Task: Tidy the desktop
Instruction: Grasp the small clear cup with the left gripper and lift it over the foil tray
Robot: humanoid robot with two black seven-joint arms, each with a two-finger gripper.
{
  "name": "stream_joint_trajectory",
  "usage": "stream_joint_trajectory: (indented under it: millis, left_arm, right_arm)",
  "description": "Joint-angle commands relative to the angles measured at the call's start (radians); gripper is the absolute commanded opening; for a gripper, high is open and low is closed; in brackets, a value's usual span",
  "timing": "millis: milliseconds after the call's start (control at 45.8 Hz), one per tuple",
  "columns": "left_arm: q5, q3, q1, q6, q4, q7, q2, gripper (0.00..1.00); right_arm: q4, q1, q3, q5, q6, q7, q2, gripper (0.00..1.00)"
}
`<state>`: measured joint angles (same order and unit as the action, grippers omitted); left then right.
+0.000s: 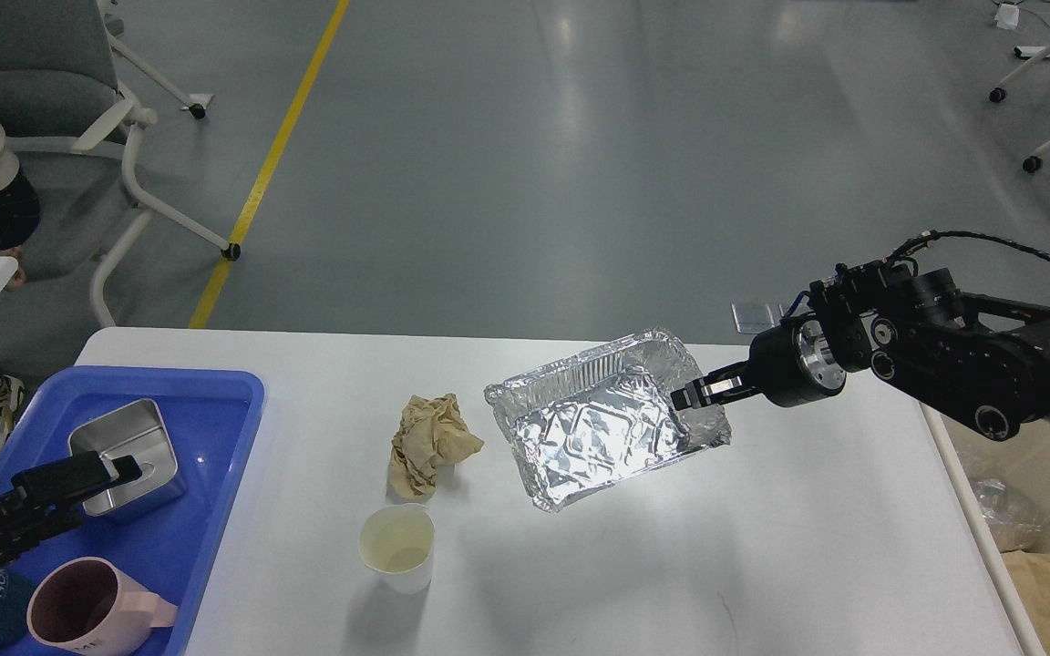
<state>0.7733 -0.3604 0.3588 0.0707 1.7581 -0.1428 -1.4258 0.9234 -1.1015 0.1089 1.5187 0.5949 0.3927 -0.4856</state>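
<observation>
A pink mug (87, 609) is seen lying nearest, at the front end of the blue tray (215, 456), which is set on the left end of the table (762, 547). The left pincer (115, 471) is held over the tray, its tip at a steel container (128, 456); it is spread open. To the right of the tray, a paper cup (397, 545) is stood upright on the white surface, and a crumpled brown paper (429, 442) is placed just behind it. Further right of the tray, a foil tray (593, 424) is held tilted, its shadow cast on the table below. Its right rim is pinched by the right pincer (691, 394), with the jaws pressed together on the foil. Beyond the table, a grey floor with a yellow line (270, 164) is recorded, and a chair (51, 100) is noted behind the blue tray.
</observation>
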Motion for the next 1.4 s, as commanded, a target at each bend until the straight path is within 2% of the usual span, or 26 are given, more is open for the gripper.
stream_joint_trajectory:
  millis: [0,175,393,546,743,940,1049,1136,1267,1289,1377]
  left_arm:
    - [0.038,0.001,0.035,0.011,-0.035,0.028,0.097,0.96]
    - [0.112,0.012,0.109,0.073,-0.147,0.029,0.292,0.96]
    - [0.199,0.205,0.264,0.098,-0.247,0.022,0.493,0.96]
    - [0.202,0.340,0.344,0.095,-0.287,0.022,0.571,0.96]
    - [0.204,0.422,0.384,0.089,-0.364,0.031,0.660,0.92]
    - [0.204,0.432,0.385,0.072,-0.379,0.084,0.685,0.62]
    - [0.204,0.437,0.384,0.073,-0.381,0.084,0.712,0.47]
    - [0.204,0.454,0.385,0.073,-0.387,0.077,0.722,0.30]
    - [0.205,0.460,0.384,0.073,-0.393,0.066,0.742,0.18]
    - [0.207,0.460,0.384,0.073,-0.393,0.058,0.743,0.12]
    - [0.208,0.462,0.384,0.075,-0.390,0.039,0.745,0.02]
  right_arm:
    - [0.000,0.000,0.000,0.000,-0.006,0.000,0.002,0.00]
    - [0.000,0.000,0.000,0.000,-0.007,0.000,0.002,0.00]
    - [0.000,0.009,0.000,0.002,-0.009,0.000,-0.004,0.00]
    - [0.000,0.015,0.000,0.002,-0.017,0.000,-0.007,0.00]
    - [0.000,0.025,0.000,0.002,-0.023,0.000,-0.008,0.00]
    - [0.000,0.026,0.002,0.000,-0.032,0.000,-0.013,0.00]
    - [0.000,0.028,0.002,0.000,-0.033,0.000,-0.011,0.00]
    - [0.000,0.028,0.002,0.000,-0.036,0.000,-0.013,0.00]
    - [0.000,0.032,0.002,0.000,-0.038,0.000,-0.013,0.00]
    - [0.000,0.037,0.002,0.000,-0.040,0.000,-0.011,0.00]
    - [0.000,0.038,0.002,0.000,-0.046,0.000,-0.011,0.00]
